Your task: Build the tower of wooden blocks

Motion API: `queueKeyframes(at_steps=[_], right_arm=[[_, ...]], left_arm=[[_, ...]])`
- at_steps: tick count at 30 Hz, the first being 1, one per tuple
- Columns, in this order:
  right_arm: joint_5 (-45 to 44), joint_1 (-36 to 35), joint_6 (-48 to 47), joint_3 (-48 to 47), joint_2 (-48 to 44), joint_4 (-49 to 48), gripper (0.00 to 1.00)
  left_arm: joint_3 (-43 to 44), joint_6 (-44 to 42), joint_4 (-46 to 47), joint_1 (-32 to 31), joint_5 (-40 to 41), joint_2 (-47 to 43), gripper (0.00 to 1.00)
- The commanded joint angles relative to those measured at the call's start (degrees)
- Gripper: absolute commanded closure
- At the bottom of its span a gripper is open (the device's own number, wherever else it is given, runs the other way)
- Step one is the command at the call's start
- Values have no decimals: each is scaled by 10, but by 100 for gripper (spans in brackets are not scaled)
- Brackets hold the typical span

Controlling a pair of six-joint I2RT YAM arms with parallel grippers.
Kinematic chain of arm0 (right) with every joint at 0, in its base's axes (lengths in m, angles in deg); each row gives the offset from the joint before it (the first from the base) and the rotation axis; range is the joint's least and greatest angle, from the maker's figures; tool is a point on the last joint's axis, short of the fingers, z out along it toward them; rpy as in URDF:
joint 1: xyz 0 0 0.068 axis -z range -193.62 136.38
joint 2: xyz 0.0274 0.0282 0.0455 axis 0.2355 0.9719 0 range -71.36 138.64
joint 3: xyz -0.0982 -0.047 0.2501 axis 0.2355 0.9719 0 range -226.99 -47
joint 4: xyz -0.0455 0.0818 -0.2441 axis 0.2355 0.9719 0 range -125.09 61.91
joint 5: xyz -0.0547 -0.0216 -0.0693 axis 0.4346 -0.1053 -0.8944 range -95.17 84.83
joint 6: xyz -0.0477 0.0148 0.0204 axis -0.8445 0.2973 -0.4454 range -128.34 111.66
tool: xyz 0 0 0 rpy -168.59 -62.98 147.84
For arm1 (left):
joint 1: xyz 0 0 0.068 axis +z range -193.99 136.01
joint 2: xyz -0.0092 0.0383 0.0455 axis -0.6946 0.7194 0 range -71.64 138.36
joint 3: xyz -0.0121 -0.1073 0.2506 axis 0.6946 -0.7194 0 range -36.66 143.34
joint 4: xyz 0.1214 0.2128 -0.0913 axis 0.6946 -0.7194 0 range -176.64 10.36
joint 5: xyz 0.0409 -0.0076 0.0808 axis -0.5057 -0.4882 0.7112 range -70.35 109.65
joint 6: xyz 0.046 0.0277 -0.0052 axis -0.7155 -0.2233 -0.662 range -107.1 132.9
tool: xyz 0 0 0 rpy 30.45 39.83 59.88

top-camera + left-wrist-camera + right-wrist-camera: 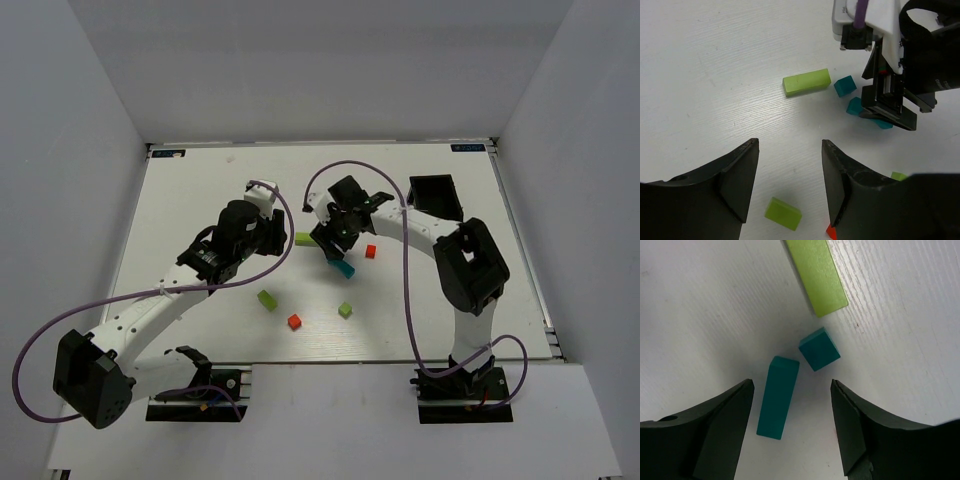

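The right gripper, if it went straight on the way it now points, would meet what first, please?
Most likely the teal bar, lying flat between the right gripper's open jaws; the teal cube sits just beyond. Depth is unclear.

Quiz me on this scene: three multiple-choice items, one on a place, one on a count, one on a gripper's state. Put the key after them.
1. The teal cube lies:
A) between the lime-green bar and the teal bar
B) stacked on the lime-green bar
C) stacked on the teal bar

2. Red cubes in the top view:
A) none
B) two
C) five

3. The left gripper is:
A) shut on a red cube
B) shut on the teal bar
C) open, holding nothing

Key:
1 A, the right wrist view shows it lying between both bars.
2 B, one sits just right of the teal bar and one at the near side.
3 C, its jaws stand apart with nothing gripped.
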Motion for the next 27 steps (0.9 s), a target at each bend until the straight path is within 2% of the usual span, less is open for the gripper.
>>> queueKeyframes(at_steps=[1, 10, 24, 27], right_arm=[[18, 2, 46, -36, 20, -15, 31], [-26, 3, 99, -55, 51, -43, 37], [-60, -1, 114, -71, 80, -54, 41], [-66, 0, 116, -75, 89, -51, 46]], left_arm=[[16, 7, -3, 3, 2, -7, 36], [16, 7, -3, 3, 2, -7, 36], [16, 7, -3, 3, -3, -7, 36], [16, 7, -3, 3, -3, -7, 36]])
